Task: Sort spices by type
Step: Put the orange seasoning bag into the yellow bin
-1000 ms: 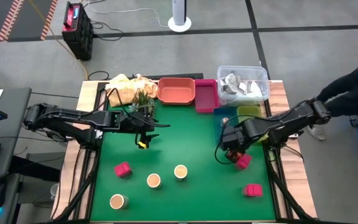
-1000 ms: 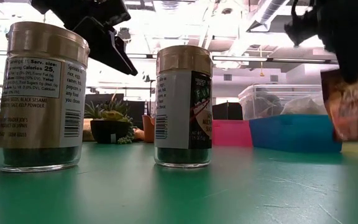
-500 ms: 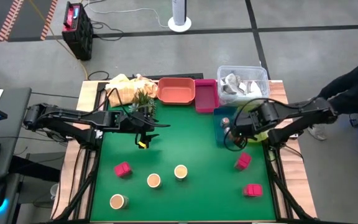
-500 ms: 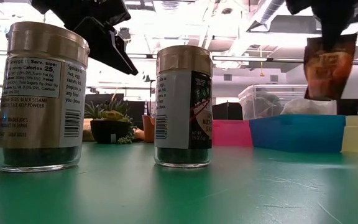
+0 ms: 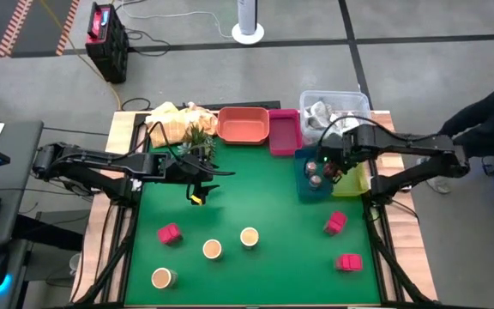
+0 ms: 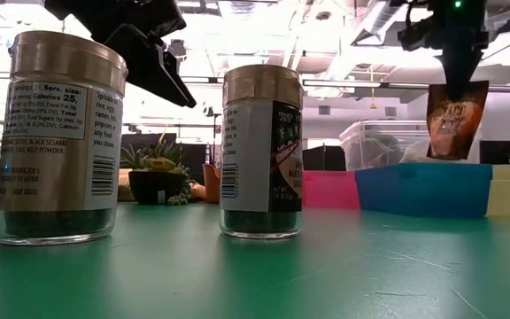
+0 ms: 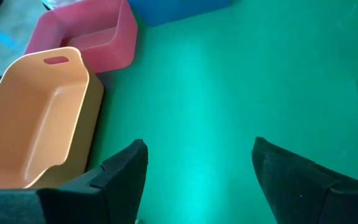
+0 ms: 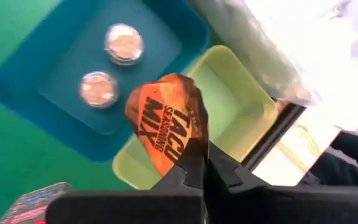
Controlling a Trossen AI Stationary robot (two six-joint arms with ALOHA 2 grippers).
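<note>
While pinched, crinkly orange packet hangs overhead.

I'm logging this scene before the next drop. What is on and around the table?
magenta packets: three, magenta, front of green mat, one left, two right
tan-lidded jars: three, tan, front left
small jars: two, copper-topped, inside blue tray
taco seasoning packet: one, orange, held in the air over the trays
blue tray: one, right side
yellow-green tray: one, beside the blue
magenta tray: one, back
salmon tray: one, back
clear bin: one, back right
potted plant: one, green, back left
person: dark sleeve, right of table
left tool: open, empty, over left mat
right tool: shut on the packet
</note>
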